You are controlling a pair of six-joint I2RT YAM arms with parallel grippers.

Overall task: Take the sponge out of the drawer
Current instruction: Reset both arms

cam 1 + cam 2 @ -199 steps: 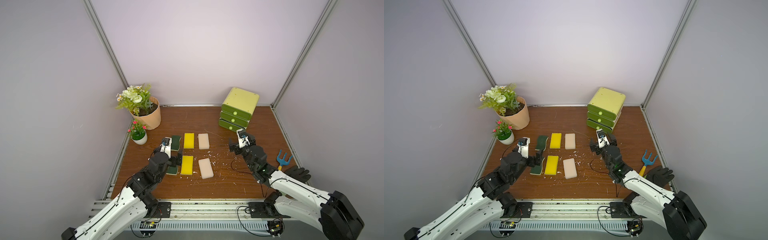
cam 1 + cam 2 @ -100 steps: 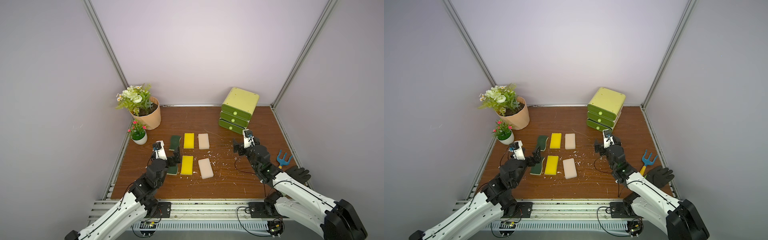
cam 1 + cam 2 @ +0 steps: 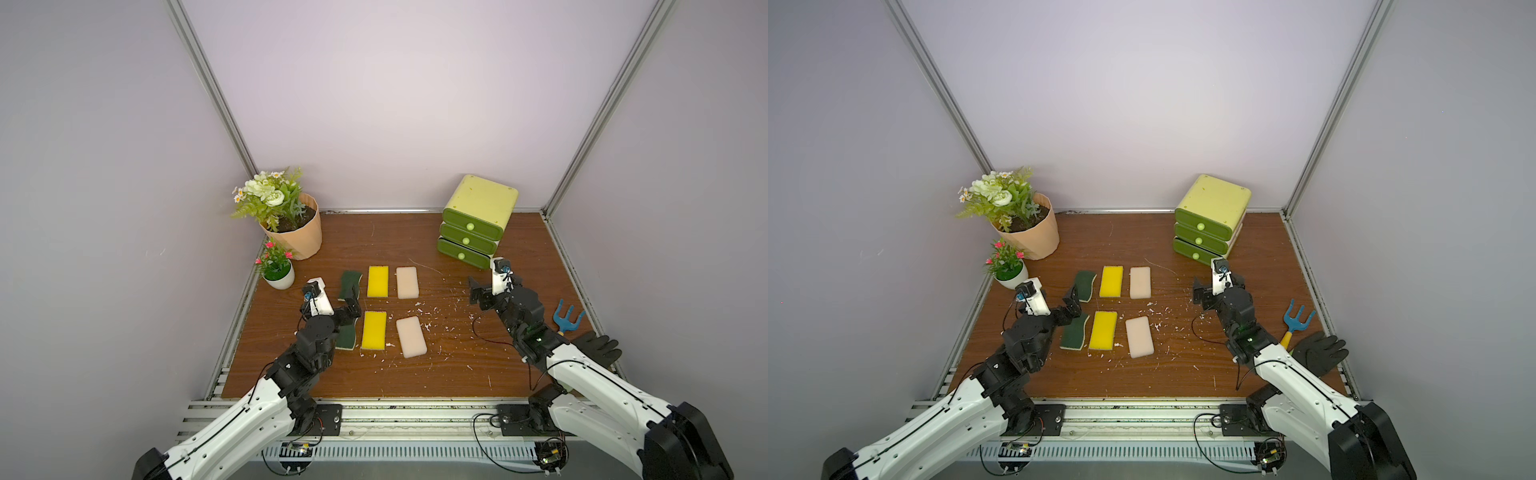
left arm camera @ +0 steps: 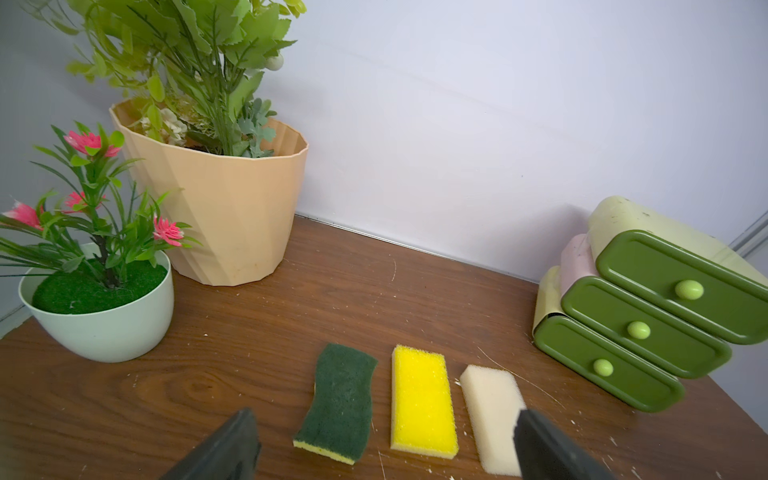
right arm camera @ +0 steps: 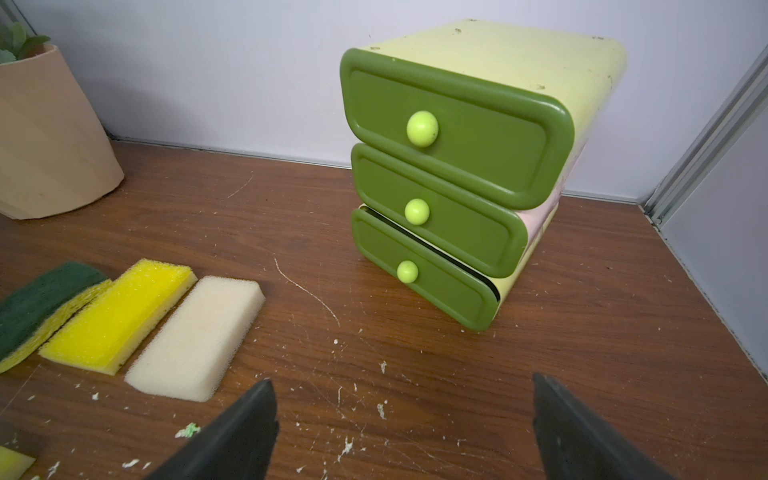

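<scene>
A yellow-green drawer unit (image 3: 478,220) (image 5: 457,166) with three dark green drawers stands at the back right. The top two drawers are shut and the bottom drawer (image 5: 424,278) stands a crack ajar. What the drawers hold is hidden. Several sponges lie in two rows on the table: green (image 3: 350,284), yellow (image 3: 377,281) and beige (image 3: 407,282) in the far row. My left gripper (image 3: 351,307) (image 4: 386,419) hovers open and empty over the near green sponge (image 3: 346,336). My right gripper (image 3: 494,291) (image 5: 403,384) is open and empty above bare table, in front of the drawer unit.
A large beige flower pot (image 3: 291,224) and a small white pot (image 3: 279,274) with pink flowers stand at the back left. A blue garden fork (image 3: 566,320) and a black glove (image 3: 596,349) lie at the right edge. White crumbs litter the wood.
The left arm has shifted a little to the left. The right arm has shifted a little to the right. Both grippers stayed open.
</scene>
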